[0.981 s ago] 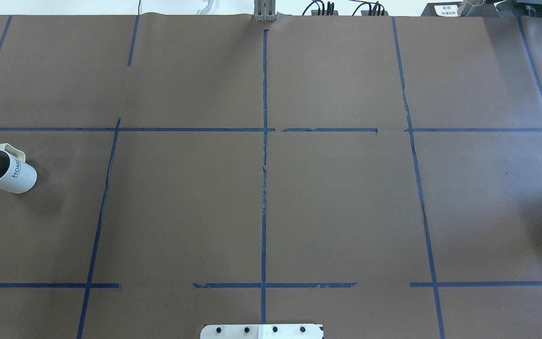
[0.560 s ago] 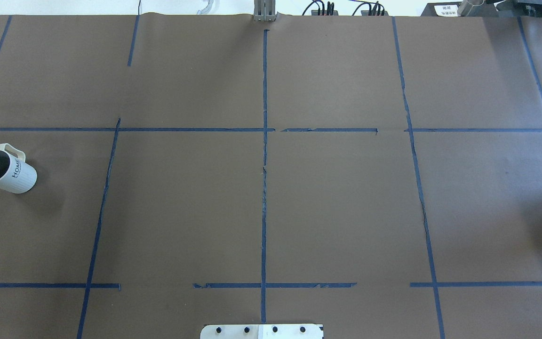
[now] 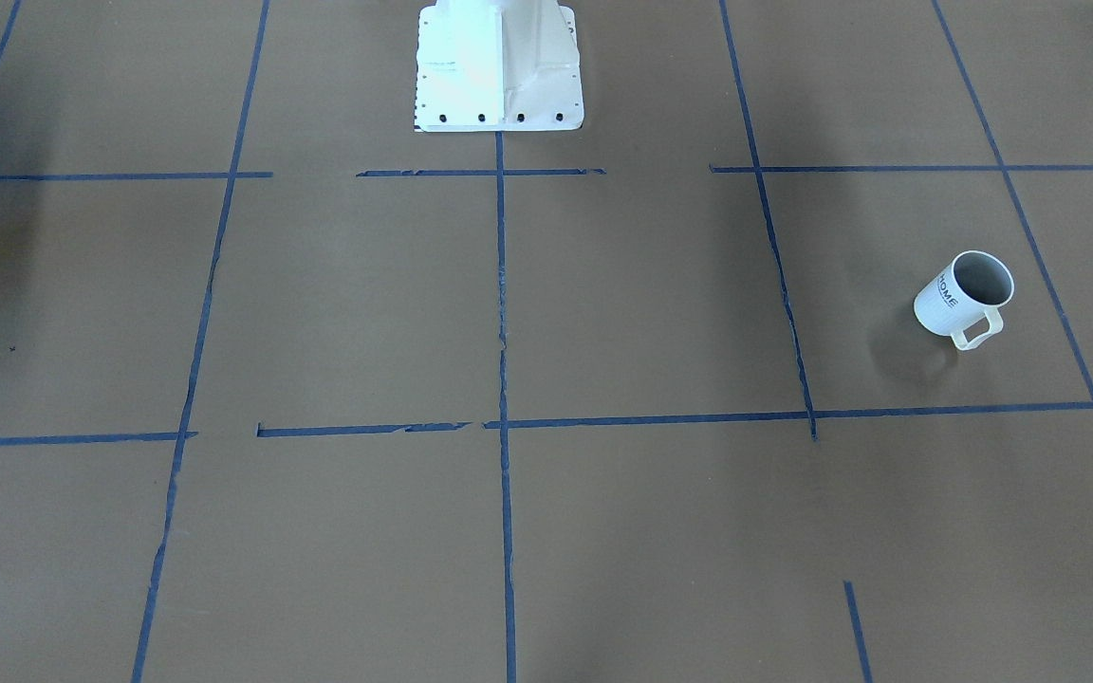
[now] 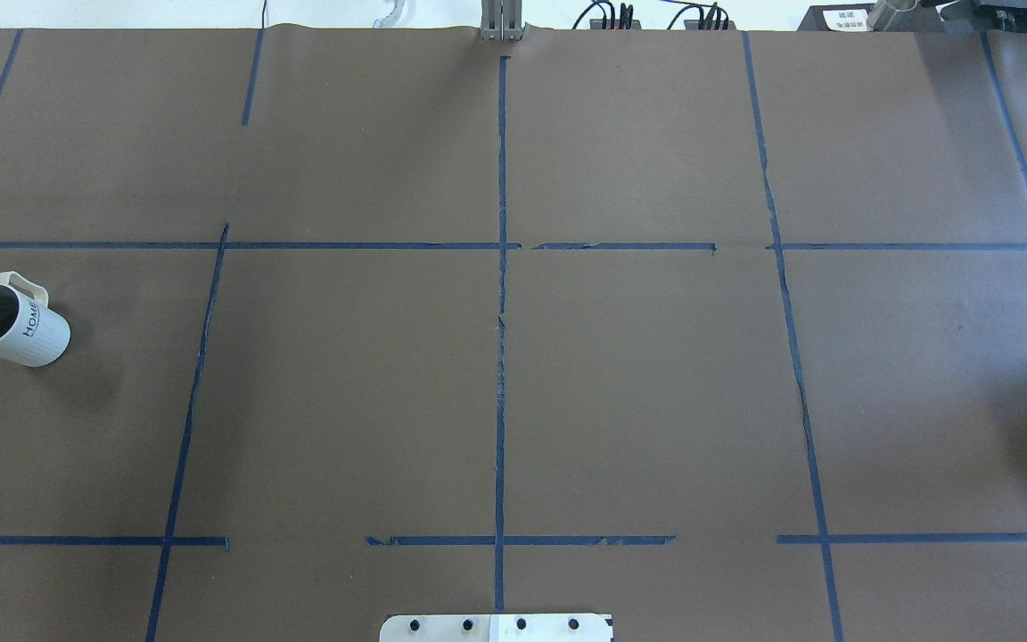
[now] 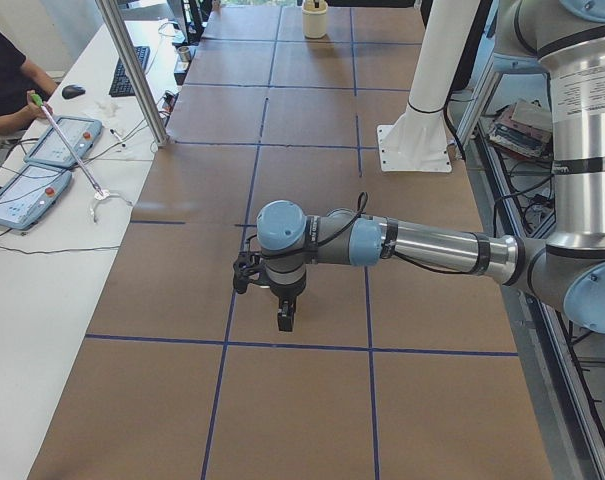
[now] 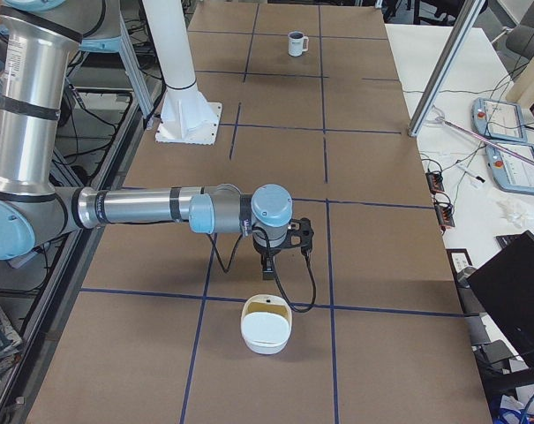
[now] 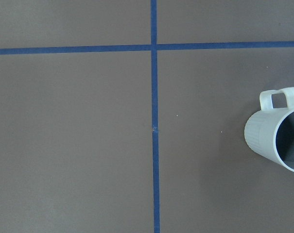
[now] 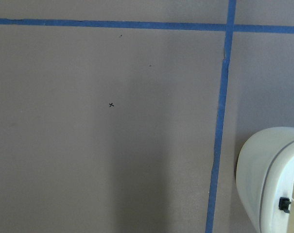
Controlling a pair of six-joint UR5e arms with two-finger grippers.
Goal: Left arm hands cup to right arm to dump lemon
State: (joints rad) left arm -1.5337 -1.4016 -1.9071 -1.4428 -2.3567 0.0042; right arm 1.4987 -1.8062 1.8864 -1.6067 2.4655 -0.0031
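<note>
The white cup (image 4: 11, 325) with "HOME" lettering stands upright at the table's far left, handle pointing away from the robot. It also shows in the front-facing view (image 3: 962, 300), far off in the exterior right view (image 6: 295, 42) and at the right edge of the left wrist view (image 7: 275, 141). What shows of its inside is grey; no lemon shows. The left gripper (image 5: 284, 318) hangs high over that area and hides the cup in the exterior left view. The right gripper (image 6: 267, 270) hangs near a white container. I cannot tell whether either gripper is open or shut.
A white container (image 6: 267, 327) with a yellowish patch inside sits at the table's right end, also at the right edge of the right wrist view (image 8: 268, 174). The robot's white base (image 3: 499, 66) stands mid-table. Blue tape lines cross the brown table. An operator (image 5: 2, 80) sits beside it.
</note>
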